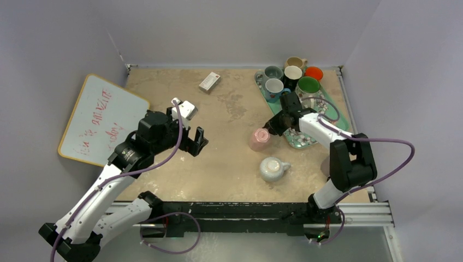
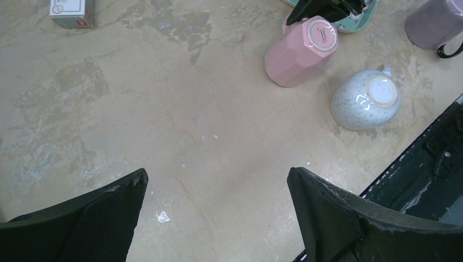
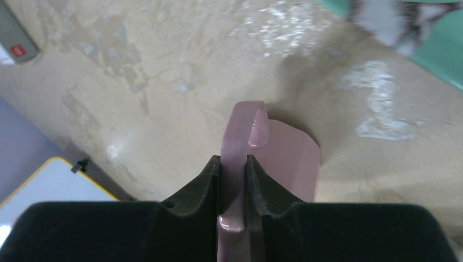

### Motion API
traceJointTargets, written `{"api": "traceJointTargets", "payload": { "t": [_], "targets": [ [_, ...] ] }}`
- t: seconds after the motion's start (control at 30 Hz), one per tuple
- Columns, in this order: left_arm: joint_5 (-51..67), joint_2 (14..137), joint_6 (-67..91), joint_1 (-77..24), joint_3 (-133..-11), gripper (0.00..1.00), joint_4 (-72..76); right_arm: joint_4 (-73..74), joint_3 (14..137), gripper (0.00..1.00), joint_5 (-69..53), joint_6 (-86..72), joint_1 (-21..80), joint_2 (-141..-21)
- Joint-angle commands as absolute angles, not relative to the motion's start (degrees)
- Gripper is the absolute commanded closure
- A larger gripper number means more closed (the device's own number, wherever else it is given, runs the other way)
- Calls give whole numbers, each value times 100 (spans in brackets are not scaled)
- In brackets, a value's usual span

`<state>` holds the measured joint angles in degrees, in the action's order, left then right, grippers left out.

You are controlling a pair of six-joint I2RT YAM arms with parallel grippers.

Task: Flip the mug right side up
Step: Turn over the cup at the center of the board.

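**Item:** pink mug [image 1: 259, 139]. Located centre-right on the desk [image 1: 229, 164], just beside the green tray [image 1: 260, 87]. Its base is turned upward and tilted, so the inversion is judged not yet undone.

**Right gripper** [image 3: 233, 164]: clamped tight on the mug's handle [image 3: 243, 131], a hold presumably taken for leverage in rotating it.

**Left gripper** [image 2: 218, 180]: jaws spread wide, nothing held. Poised over bare desk well apart from the mug, apparently to take the mug from the right gripper.
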<state>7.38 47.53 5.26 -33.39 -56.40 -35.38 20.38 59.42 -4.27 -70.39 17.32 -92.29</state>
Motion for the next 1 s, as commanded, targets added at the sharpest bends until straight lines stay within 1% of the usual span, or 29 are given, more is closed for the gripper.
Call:
{"api": "traceJointTargets", "payload": {
  "t": [0.0,0.23,0.5,0.67,0.8,0.97],
  "targets": [
    [223,4765,600,-3319,-5768,0,-3545,1134,5960,100,-631,-6590,1916,-8988],
    [-737,4904,787,-3316,-5910,0,-3845,468,6027,100,-989,-5844,2042,-9053],
    [-830,5329,1226,-3271,-6082,0,-3993,-461,5937,100,-1189,-4910,2285,-8946],
    [-1117,5567,2045,-3201,-6167,3,-4029,-1172,5720,100,-1247,-4280,2530,-8771],
    [-1129,5603,2974,-3203,-6134,6,-3944,-2023,5338,100,-1466,-3348,2718,-8527],
    [-933,5536,4094,-3208,-5982,13,-3623,-2464,5177,100,-1921,-2226,2914,-8426]
  ]
}}
